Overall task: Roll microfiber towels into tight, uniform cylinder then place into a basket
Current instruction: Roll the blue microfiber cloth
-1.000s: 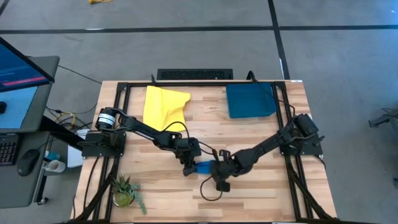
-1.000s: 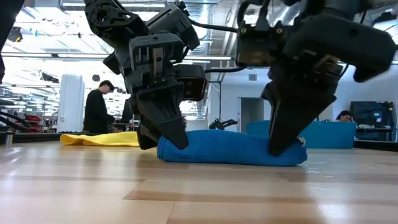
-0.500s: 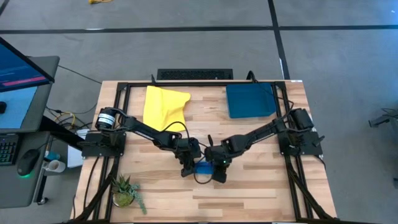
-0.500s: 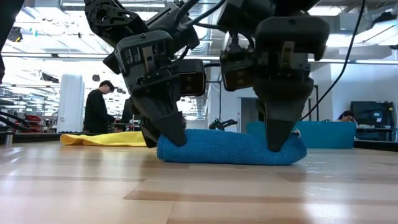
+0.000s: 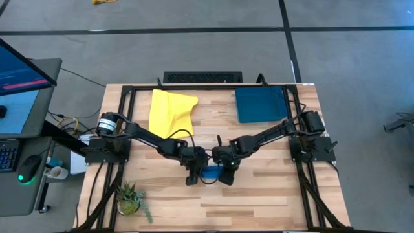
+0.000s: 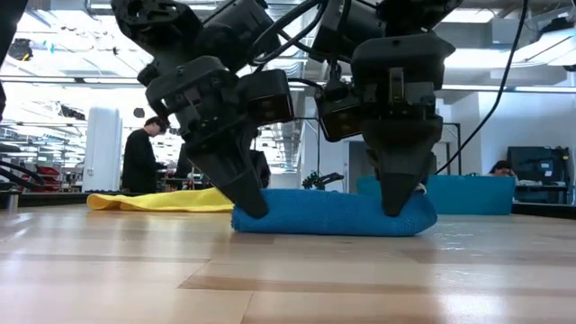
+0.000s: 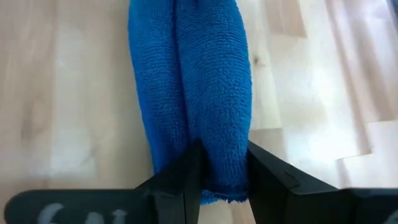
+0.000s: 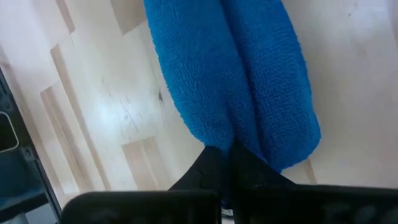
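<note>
Where both tools pinch its ends, left tool (image 6: 245, 202) and right tool (image 6: 396, 200), blue towel (image 6: 328, 214): a thick, fuzzy roll.

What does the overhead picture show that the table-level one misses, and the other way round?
Only the overhead view shows the small potted plant at the table's near corner and the monitor beside the table. Only the table-level view shows a person in the room behind. Both show the rolled blue towel pinched at its ends by the left claw and the right claw, plus the yellow towel and teal basket.
</note>
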{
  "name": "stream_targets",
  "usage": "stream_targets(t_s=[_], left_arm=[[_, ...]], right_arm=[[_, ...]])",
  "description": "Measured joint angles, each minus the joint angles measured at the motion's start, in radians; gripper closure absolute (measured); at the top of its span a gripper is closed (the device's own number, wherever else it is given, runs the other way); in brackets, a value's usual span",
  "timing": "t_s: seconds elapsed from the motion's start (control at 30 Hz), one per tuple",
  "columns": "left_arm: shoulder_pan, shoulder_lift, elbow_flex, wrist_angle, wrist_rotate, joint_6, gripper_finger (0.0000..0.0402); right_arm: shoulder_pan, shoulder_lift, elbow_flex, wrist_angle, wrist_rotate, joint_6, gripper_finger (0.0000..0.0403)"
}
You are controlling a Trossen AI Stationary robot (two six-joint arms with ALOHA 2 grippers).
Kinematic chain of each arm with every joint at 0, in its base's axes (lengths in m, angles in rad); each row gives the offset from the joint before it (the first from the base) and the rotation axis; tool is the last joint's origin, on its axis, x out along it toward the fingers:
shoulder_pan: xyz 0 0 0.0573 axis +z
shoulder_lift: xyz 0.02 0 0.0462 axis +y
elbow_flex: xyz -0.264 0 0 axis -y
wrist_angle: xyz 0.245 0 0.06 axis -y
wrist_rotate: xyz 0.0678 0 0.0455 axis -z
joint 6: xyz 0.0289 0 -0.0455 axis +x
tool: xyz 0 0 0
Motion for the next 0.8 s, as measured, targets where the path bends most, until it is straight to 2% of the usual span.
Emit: stream_targets(t_s=[0.23, 0.53, 0.8], left_arm=[[-0.063, -0.032, 0.001, -0.097, -0.174, 0.042, 0.0303], [-0.150, -0.043, -0.001, -0.111, -0.320, 0.079, 0.0303], [-0.155, -0.045, -0.001, -0.110, -0.314, 0.102, 0.0301]], right_arm=[[0.000, 0.001, 0.001, 0.024, 0.019, 0.015, 0.0381], [-0.001, 0.002, 0.000, 0.053, 0.017, 0.016, 0.0384], [-0.001, 0.002, -0.001, 0.057, 0.010, 0.003, 0.0385]])
